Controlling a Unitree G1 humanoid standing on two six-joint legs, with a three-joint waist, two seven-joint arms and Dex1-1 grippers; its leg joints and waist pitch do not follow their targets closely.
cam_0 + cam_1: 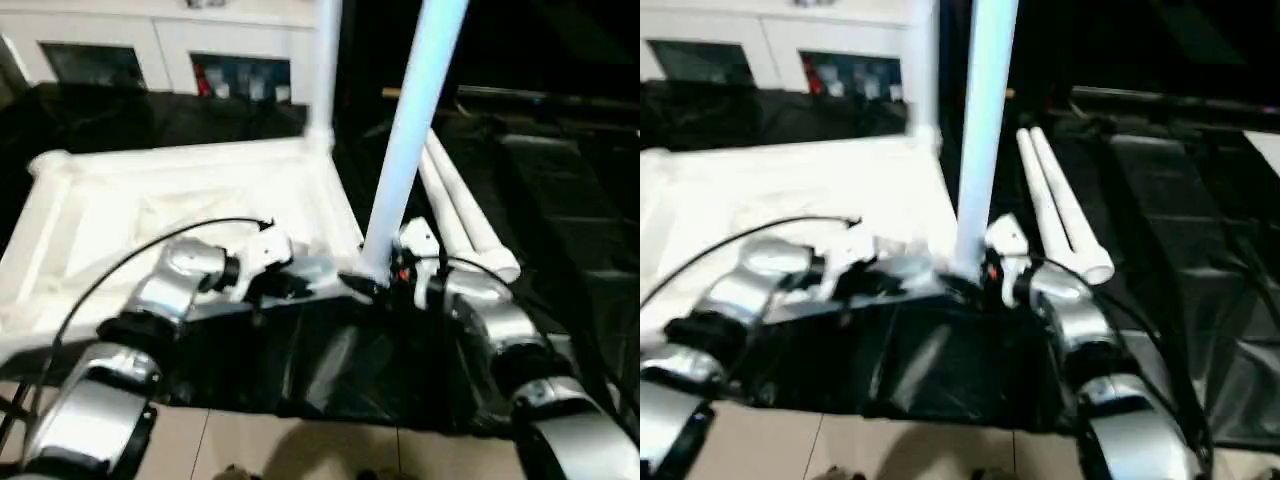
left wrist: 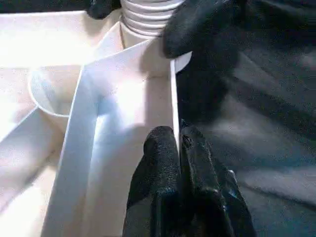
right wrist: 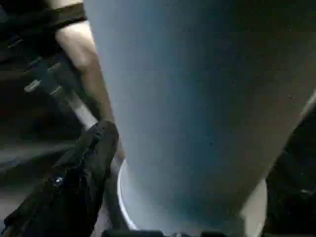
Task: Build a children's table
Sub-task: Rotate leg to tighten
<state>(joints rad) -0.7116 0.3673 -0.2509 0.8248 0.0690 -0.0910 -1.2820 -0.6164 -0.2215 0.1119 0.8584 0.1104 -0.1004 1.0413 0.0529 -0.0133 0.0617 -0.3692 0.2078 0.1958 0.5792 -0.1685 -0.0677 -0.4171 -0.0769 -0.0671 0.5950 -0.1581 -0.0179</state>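
Looking down from my head, I see the tabletop (image 1: 170,190) lying upside down on the dark counter (image 1: 560,200), one leg (image 1: 325,60) already upright in its far corner, a second leg (image 1: 410,130) rising at the near right corner by my right fingers (image 1: 385,280), and two spare legs (image 1: 465,215) lying just beside. At my left wrist, my left fingers (image 2: 177,148) pinch the thin raised rim, which looks stiff but light. At my right wrist, the smooth, likely slippery tube looms close, best gripped low; whether those fingers clamp it I cannot tell.
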